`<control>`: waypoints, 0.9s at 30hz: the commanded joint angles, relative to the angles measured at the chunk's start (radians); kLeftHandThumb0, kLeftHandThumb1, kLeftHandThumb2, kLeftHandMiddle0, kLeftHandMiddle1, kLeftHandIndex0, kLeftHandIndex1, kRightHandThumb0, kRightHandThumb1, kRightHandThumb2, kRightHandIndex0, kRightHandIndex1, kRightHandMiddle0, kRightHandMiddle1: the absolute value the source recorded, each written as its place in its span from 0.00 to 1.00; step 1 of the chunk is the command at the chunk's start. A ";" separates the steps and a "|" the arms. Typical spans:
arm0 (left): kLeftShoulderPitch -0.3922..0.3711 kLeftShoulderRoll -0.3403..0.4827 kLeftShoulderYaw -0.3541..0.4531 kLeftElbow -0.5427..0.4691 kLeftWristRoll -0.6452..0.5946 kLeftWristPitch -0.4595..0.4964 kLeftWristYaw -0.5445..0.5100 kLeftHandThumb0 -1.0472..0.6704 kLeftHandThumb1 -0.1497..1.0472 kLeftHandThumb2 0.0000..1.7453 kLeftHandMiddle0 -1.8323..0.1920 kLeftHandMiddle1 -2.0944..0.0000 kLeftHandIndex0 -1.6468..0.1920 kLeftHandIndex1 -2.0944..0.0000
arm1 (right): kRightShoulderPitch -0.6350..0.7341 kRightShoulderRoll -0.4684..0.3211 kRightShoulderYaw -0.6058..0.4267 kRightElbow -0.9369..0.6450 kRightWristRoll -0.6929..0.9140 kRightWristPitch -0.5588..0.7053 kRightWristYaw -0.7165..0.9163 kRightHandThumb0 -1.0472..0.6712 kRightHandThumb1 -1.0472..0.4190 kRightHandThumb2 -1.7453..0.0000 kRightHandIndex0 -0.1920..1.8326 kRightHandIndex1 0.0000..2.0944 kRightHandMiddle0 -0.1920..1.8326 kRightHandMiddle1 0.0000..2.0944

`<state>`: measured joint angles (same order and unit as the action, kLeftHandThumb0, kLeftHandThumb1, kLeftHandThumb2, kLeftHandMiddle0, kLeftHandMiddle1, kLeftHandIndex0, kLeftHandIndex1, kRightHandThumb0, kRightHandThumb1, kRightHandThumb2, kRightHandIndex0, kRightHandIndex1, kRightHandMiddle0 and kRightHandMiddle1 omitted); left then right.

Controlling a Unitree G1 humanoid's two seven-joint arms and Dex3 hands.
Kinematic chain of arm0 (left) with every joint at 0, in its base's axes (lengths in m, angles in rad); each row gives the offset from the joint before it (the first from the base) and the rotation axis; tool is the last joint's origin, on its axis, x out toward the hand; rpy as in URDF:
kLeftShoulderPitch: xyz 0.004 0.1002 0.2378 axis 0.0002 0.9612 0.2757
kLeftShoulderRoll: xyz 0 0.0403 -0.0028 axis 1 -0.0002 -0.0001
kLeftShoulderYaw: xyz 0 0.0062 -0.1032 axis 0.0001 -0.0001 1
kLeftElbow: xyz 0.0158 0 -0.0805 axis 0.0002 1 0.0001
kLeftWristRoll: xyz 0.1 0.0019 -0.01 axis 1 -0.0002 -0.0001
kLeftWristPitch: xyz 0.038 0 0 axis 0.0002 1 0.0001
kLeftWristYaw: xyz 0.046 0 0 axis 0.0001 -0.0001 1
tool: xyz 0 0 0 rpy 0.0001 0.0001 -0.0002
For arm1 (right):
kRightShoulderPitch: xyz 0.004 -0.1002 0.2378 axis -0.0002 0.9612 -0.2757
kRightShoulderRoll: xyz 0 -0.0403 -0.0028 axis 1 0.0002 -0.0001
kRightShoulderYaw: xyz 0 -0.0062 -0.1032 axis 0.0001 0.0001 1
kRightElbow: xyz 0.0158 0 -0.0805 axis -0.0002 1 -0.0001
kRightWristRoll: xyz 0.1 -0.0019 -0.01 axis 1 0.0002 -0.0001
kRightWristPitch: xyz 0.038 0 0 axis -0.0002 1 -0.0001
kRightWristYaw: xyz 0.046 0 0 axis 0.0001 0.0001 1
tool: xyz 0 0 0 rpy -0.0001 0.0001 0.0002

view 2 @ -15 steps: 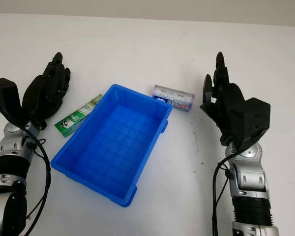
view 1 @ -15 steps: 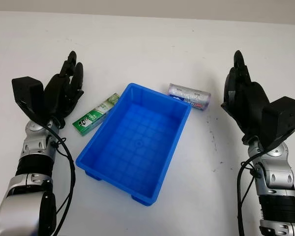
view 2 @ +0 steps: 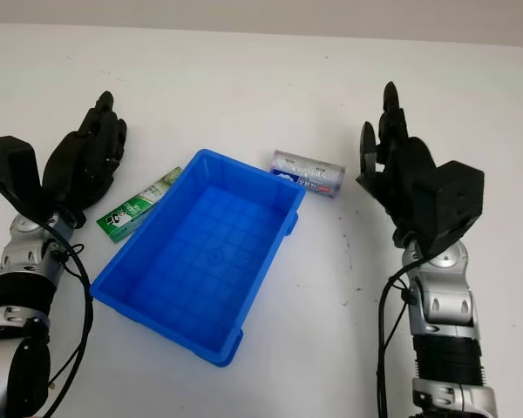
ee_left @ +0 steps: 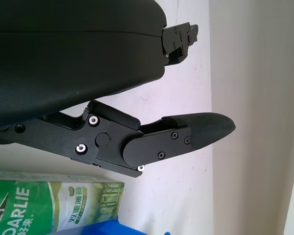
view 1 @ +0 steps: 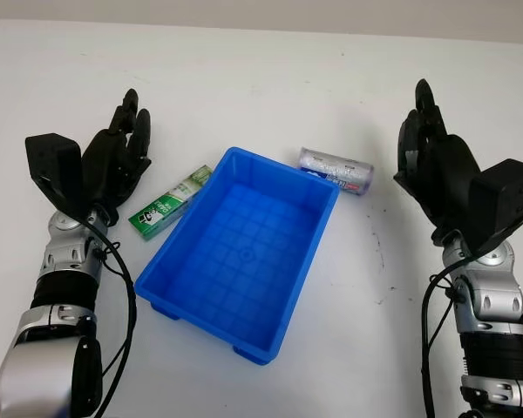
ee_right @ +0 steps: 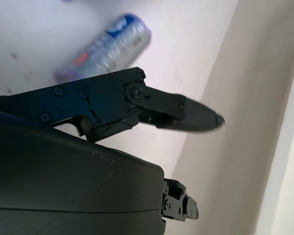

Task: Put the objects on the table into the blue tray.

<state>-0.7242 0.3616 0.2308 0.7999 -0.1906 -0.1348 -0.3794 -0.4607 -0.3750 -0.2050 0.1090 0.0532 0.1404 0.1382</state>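
Two objects lie outside the blue tray, both on the white counter. The green box lies just beside the tray's left long wall, its long axis running diagonally, roughly parallel to that wall, with one end pointing toward the tray's far-left corner and the other toward the near left. The silver can lies on its side close by the tray's far-right corner; whether it touches the rim cannot be told. Its long axis runs across the counter, left to right, with the right end a little nearer the robot. The tray itself sits diagonally at the centre, its long axis running from near left to far right.

From the head camera both objects and both arms appear together. The left wrist view adds the box's printed face close up, with the lettering "DARLIE", and a sliver of blue tray edge beside it. The right wrist view shows the can beyond the fingers.

The left hand is open, holding nothing, just left of the box. The right hand is open too, empty, raised to the right of the can and apart from it.
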 commanded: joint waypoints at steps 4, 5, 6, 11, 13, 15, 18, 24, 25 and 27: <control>0.009 0.003 0.002 -0.011 0.002 -0.022 0.008 0.17 1.00 0.36 1.00 1.00 1.00 1.00 | -0.145 -0.148 0.034 -0.015 -0.099 0.043 0.041 0.34 0.07 0.97 0.19 0.12 0.02 0.36; 0.010 0.003 0.003 -0.013 0.001 -0.020 0.009 0.17 1.00 0.35 1.00 1.00 1.00 1.00 | -0.174 -0.169 0.046 -0.011 -0.115 0.061 0.055 0.36 0.10 0.97 0.20 0.13 0.01 0.40; 0.011 0.002 0.004 -0.015 -0.001 -0.018 0.008 0.17 1.00 0.35 1.00 1.00 1.00 1.00 | -0.203 -0.187 0.058 -0.004 -0.128 0.080 0.072 0.38 0.11 0.98 0.21 0.13 0.02 0.41; 0.017 0.003 0.004 -0.023 -0.004 -0.013 0.000 0.17 1.00 0.35 1.00 1.00 1.00 1.00 | -0.319 -0.267 0.145 0.069 -0.229 0.086 0.150 0.39 0.18 0.98 0.21 0.14 0.04 0.43; 0.017 0.001 0.004 -0.025 -0.005 -0.010 0.001 0.17 1.00 0.35 1.00 1.00 1.00 1.00 | -0.354 -0.292 0.176 0.116 -0.254 0.056 0.192 0.39 0.19 0.98 0.20 0.14 0.05 0.41; 0.016 0.002 0.003 -0.025 -0.005 -0.007 0.000 0.17 1.00 0.35 1.00 1.00 1.00 1.00 | -0.383 -0.314 0.210 0.156 -0.283 0.015 0.232 0.38 0.20 0.97 0.20 0.13 0.06 0.38; 0.015 0.003 0.002 -0.026 -0.003 -0.002 0.001 0.17 1.00 0.35 1.00 1.00 1.00 1.00 | -0.412 -0.332 0.254 0.191 -0.323 -0.012 0.278 0.35 0.20 0.97 0.21 0.13 0.10 0.33; 0.017 0.002 0.002 -0.031 -0.003 0.007 0.004 0.17 1.00 0.34 1.00 1.00 1.00 1.00 | -0.436 -0.346 0.326 0.229 -0.396 -0.050 0.355 0.31 0.19 0.97 0.23 0.12 0.15 0.26; 0.017 0.001 0.002 -0.030 -0.004 0.007 0.004 0.17 1.00 0.34 1.00 1.00 1.00 1.00 | -0.435 -0.345 0.327 0.231 -0.398 -0.054 0.364 0.31 0.18 0.97 0.23 0.11 0.15 0.25; 0.018 0.001 0.002 -0.031 -0.004 0.005 0.004 0.17 1.00 0.34 1.00 1.00 1.00 1.00 | -0.433 -0.347 0.351 0.215 -0.434 -0.031 0.378 0.31 0.17 0.97 0.23 0.09 0.19 0.16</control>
<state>-0.7117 0.3613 0.2337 0.7845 -0.1925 -0.1304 -0.3755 -0.8800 -0.7050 0.1375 0.3354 -0.3687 0.1022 0.5093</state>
